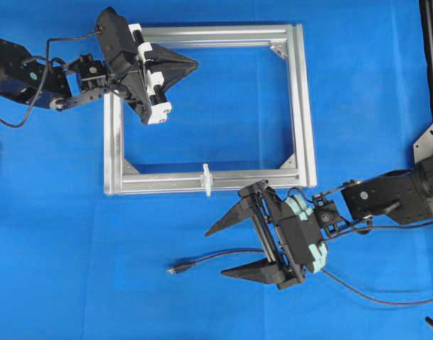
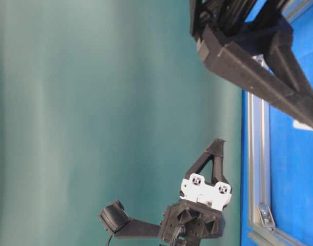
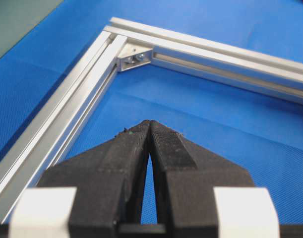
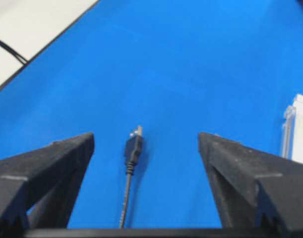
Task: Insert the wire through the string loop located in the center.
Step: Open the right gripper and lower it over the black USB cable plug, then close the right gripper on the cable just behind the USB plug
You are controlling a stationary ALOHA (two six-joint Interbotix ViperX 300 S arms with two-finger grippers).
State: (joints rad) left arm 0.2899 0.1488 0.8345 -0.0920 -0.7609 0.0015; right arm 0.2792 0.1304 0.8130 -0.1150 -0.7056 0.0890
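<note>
The wire (image 1: 202, 259) lies on the blue mat, its plug (image 1: 176, 269) pointing left. My right gripper (image 1: 217, 252) stands open astride it, one finger on each side, and neither touches it. In the right wrist view the plug (image 4: 134, 147) rests on the mat between the spread fingers of the right gripper (image 4: 146, 141). The string loop (image 1: 207, 178) stands white and upright at the middle of the frame's near bar, just above the right gripper. My left gripper (image 1: 193, 66) is shut on nothing over the frame's far left corner, and its tips (image 3: 150, 124) meet.
The silver aluminium frame (image 1: 301, 106) lies flat in the middle of the mat, with its corner bracket (image 3: 134, 54) ahead of the left gripper. A white part (image 4: 296, 128) at the frame's bar shows at the right edge of the right wrist view. Arm cables trail at the right.
</note>
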